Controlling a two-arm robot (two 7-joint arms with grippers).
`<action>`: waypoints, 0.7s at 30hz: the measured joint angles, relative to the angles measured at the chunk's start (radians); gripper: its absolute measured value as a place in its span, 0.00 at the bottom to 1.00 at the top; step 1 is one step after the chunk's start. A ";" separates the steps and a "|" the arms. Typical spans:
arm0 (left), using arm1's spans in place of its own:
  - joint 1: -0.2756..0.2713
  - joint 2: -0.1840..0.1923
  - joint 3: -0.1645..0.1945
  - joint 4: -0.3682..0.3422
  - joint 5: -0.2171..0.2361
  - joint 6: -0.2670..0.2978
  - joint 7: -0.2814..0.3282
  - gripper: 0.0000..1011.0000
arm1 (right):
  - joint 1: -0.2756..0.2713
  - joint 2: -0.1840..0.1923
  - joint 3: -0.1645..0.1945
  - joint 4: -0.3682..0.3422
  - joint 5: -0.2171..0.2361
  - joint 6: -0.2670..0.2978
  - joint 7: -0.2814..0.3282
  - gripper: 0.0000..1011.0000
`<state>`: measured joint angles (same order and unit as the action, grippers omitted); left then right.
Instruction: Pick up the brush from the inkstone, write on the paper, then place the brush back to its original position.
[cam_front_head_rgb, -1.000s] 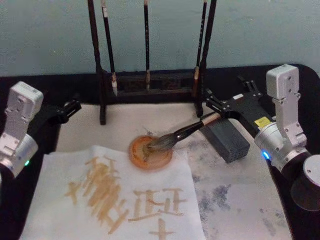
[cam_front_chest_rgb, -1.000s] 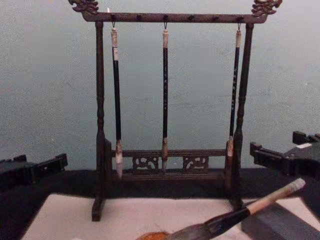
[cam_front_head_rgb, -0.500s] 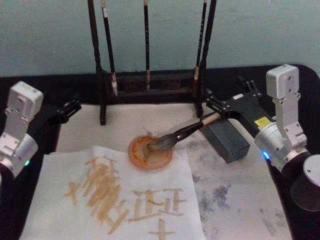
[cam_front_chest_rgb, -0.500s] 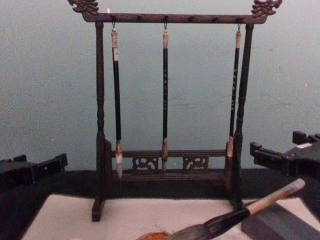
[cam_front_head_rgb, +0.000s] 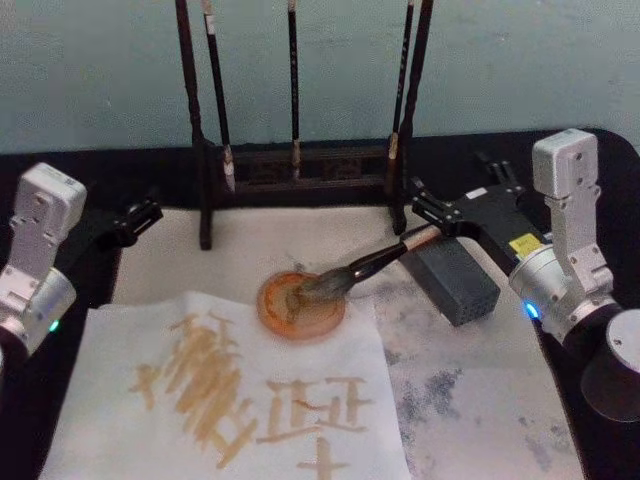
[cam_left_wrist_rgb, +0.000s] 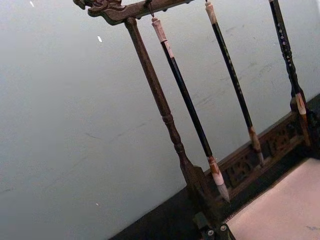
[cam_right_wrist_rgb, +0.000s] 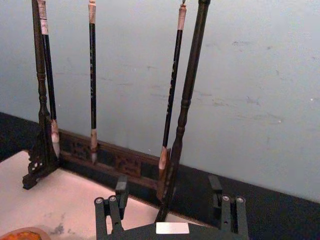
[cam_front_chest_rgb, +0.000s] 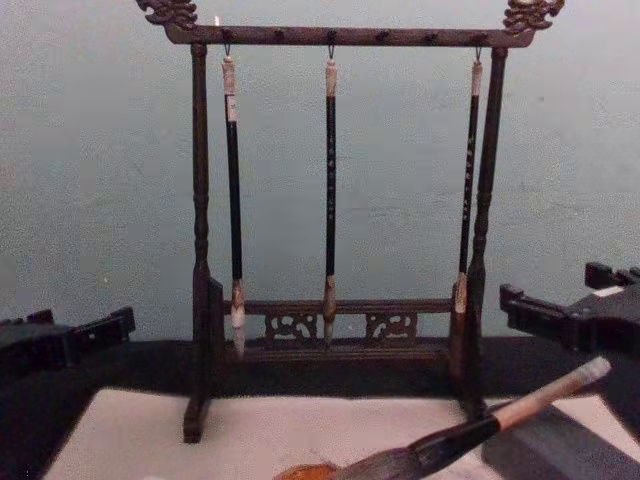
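The brush (cam_front_head_rgb: 365, 265) lies slanted, its grey-brown tuft in a shallow orange dish (cam_front_head_rgb: 318, 322) and its tan handle propped on the dark grey inkstone block (cam_front_head_rgb: 460, 285). In the chest view the brush (cam_front_chest_rgb: 470, 432) rises toward the right. My right gripper (cam_front_head_rgb: 447, 180) is open and hovers just above and behind the handle's end, holding nothing; its two fingers (cam_right_wrist_rgb: 107, 210) stand wide apart. The paper (cam_front_head_rgb: 120, 400), a white sheet with tan strokes, lies front left. My left gripper (cam_front_head_rgb: 130, 215) is parked at the left, away from everything.
A tall dark wooden rack (cam_front_chest_rgb: 330, 320) with three slim hanging brushes stands at the back, on an off-white mat (cam_front_head_rgb: 480, 400) stained grey. Black tabletop (cam_front_head_rgb: 600, 140) borders the mat. A pale blue-green wall closes the back.
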<state>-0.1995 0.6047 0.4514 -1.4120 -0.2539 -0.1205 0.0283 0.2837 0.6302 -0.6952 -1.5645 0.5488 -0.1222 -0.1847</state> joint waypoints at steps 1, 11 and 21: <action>0.000 0.000 0.000 0.000 0.000 0.000 0.000 0.99 | 0.000 0.000 0.000 0.000 0.000 0.000 0.000 1.00; 0.000 0.000 0.000 0.000 0.000 0.000 0.000 0.99 | 0.000 0.000 0.000 0.000 0.000 0.000 0.000 1.00; 0.000 0.000 0.000 0.000 0.000 0.000 0.000 0.99 | 0.000 0.000 0.000 0.000 0.000 0.000 0.000 1.00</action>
<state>-0.1995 0.6047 0.4514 -1.4120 -0.2539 -0.1205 0.0283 0.2837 0.6302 -0.6952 -1.5645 0.5488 -0.1222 -0.1847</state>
